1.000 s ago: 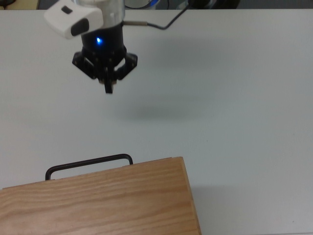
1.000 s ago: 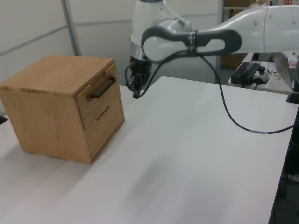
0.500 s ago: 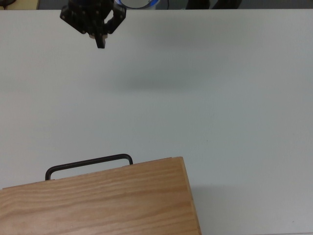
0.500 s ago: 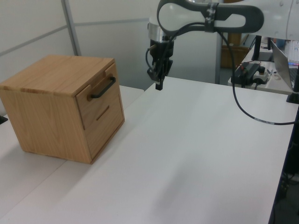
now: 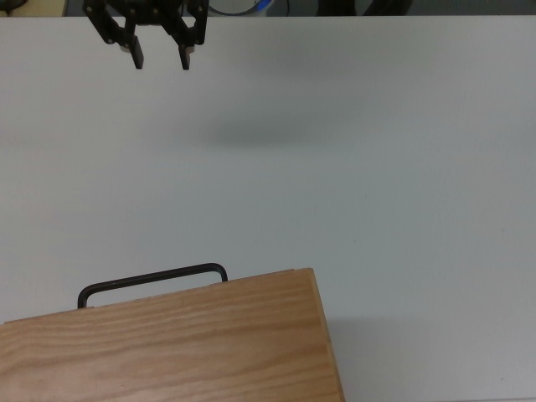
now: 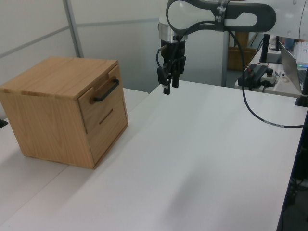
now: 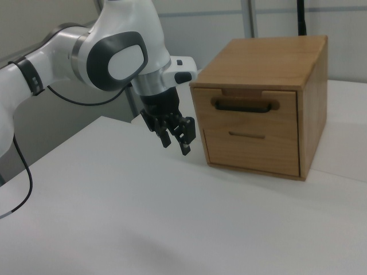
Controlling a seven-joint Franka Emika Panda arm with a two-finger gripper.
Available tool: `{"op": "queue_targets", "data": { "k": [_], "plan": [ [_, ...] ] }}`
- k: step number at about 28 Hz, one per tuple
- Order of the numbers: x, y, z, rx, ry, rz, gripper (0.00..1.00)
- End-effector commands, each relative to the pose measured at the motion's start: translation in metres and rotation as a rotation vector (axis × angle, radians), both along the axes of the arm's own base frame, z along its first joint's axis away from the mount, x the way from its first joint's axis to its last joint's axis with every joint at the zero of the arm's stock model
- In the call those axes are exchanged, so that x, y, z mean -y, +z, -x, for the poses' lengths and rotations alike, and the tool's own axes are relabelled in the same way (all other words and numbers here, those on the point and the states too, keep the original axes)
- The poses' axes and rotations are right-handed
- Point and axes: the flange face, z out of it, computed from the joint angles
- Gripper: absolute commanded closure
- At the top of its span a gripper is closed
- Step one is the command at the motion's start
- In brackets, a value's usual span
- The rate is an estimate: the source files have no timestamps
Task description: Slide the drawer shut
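Top view: the claw [image 5: 161, 60] hangs with its fingers spread and nothing between them, well away from the cabinet [image 5: 167, 343], whose black handle [image 5: 151, 280] juts past the top edge.

Left view: the drawer [image 6: 100, 96] is the cabinet's upper one, apparently almost flush.

Right view: its front panel looks stiff and light on its runners, so a flat push beside the handle should do.

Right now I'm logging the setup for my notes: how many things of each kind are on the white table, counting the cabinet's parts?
Wooden cabinet: 1
Drawer fronts: 2, upper and lower
Black bar handle: 1
Robot end effector above the table: 1
Total: 5
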Motion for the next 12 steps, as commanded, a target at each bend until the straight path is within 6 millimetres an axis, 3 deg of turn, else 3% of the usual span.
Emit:
{"op": "queue_targets", "data": {
  "k": [1, 12],
  "plan": [
    [0.006, 0.002, 0.01, -0.009, 0.011, -0.011, 0.0],
    [0.016, -0.004, 0.007, -0.016, -0.003, -0.007, 0.0]
  ]
}}
